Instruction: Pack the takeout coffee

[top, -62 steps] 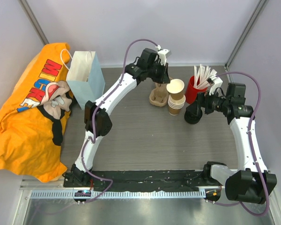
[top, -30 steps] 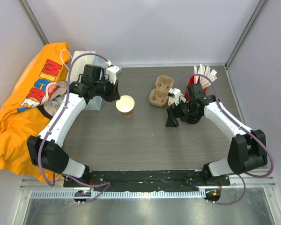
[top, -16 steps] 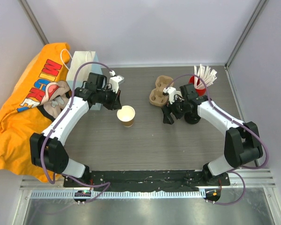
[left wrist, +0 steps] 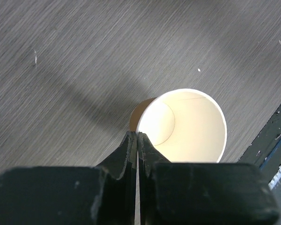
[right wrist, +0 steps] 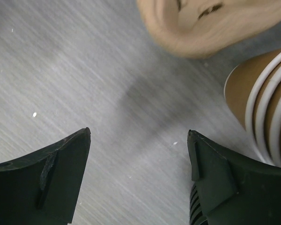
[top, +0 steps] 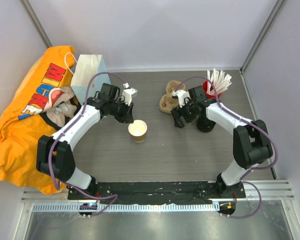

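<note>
- Coffee cup [top: 137, 129]: lidless, upright, its near rim pinched by the left gripper [top: 132, 121], fingers closed.
- Right gripper [top: 178, 123]: jaws wide apart, empty; cup stack [right wrist: 267, 117] just beside one finger.

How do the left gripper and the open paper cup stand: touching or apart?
Touching. The left wrist view shows the left gripper pinching the rim of the paper cup, one finger inside, one outside.

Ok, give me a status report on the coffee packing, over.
Left gripper shut on rim of the cup. Right gripper open, beside the cup stack. Cup upright, no lid on. Nothing crowding it.
</note>
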Available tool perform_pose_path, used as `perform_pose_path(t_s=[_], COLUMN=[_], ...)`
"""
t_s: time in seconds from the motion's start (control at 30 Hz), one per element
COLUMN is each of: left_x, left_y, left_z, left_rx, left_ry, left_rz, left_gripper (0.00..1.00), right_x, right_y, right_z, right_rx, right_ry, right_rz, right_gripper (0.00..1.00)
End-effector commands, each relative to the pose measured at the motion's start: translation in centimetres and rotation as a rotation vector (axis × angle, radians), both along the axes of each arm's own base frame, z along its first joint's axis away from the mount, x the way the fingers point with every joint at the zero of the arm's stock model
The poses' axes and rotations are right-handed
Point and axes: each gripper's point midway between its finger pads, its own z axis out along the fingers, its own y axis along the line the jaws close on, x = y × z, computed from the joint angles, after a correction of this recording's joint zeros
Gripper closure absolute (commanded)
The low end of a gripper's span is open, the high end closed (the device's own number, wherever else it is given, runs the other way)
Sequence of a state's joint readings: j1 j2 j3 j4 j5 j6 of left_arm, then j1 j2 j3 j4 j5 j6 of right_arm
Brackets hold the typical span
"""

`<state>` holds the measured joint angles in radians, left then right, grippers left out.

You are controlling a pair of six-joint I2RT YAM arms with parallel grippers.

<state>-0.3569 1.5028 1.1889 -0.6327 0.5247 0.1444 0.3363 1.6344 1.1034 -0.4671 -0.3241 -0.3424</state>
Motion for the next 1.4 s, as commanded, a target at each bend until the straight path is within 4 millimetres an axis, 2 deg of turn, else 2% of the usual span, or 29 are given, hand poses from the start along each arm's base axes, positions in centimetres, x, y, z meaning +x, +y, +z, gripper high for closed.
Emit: perform_pose_path(t_s=[0.0,0.13,0.2,0.27,0.37,0.4,0.47,0.63,0.73,0.87,0.9,1.0,1.13,1.3,1.37], left_x=[1.0,0.9,0.7,0.7,0.6,0.7,0.6,0.6,0.5,0.8,0.8,0.9,1.1,1.6,1.8], left_y=[-1.4,-2.3,-2.7,-3.1,-3.7,-3.9,-4.4,-5.4,-5.8,-6.0,-6.0,-6.2,-6.2,-5.7,-5.4], left_z=[0.8,0.8,0.6,0.3,-0.2,-0.5,-0.9,-1.8,-1.8,-1.2,-1.2,-0.6,0.3,2.8,3.7], left_rx=[-0.033,-0.040,-0.039,-0.044,-0.057,-0.058,-0.062,-0.063,-0.070,-0.075,-0.077,-0.091,-0.094,-0.084,-0.090], left_ry=[-0.067,-0.077,-0.076,-0.080,-0.078,-0.072,-0.066,-0.053,-0.056,-0.072,-0.072,-0.079,-0.094,-0.160,-0.182], left_rz=[-0.029,-0.041,-0.048,-0.048,-0.050,-0.050,-0.056,-0.065,-0.070,-0.070,-0.069,-0.067,-0.061,-0.052,-0.044], left_gripper=[0.95,0.94,0.93,0.92,0.91,0.91,0.90,0.89,0.85,0.81,0.79,0.63,0.44,0.34,0.27], right_x=[3.5,4.0,3.5,2.2,0.4,0.1,-0.9,-2.2,-2.9,-4.4,-5.0,-6.0,-6.0,-5.6,-5.5], right_y=[0.5,0.8,1.3,1.9,1.9,1.7,0.8,-3.7,-6.5,-8.5,-8.8,-9.1,-9.2,-9.7,-9.8], right_z=[2.4,2.9,3.5,4.5,6.7,8.0,8.5,10.0,9.6,8.8,7.9,6.5,5.5,4.2,3.7], right_rx=[0.008,0.021,0.048,0.080,0.090,0.085,0.048,-0.058,-0.105,-0.171,-0.184,-0.196,-0.194,-0.219,-0.222], right_ry=[-0.112,-0.113,-0.096,-0.063,-0.051,-0.078,-0.080,-0.140,-0.130,-0.133,-0.115,-0.085,-0.090,-0.103,-0.100], right_rz=[-0.008,0.001,0.031,0.087,0.147,0.153,0.164,0.103,0.070,0.071,0.078,0.080,0.060,0.032,0.028], right_gripper=[0.11,0.11,0.11,0.11,0.12,0.12,0.12,0.15,0.18,0.21,0.21,0.22,0.24,0.27,0.28])
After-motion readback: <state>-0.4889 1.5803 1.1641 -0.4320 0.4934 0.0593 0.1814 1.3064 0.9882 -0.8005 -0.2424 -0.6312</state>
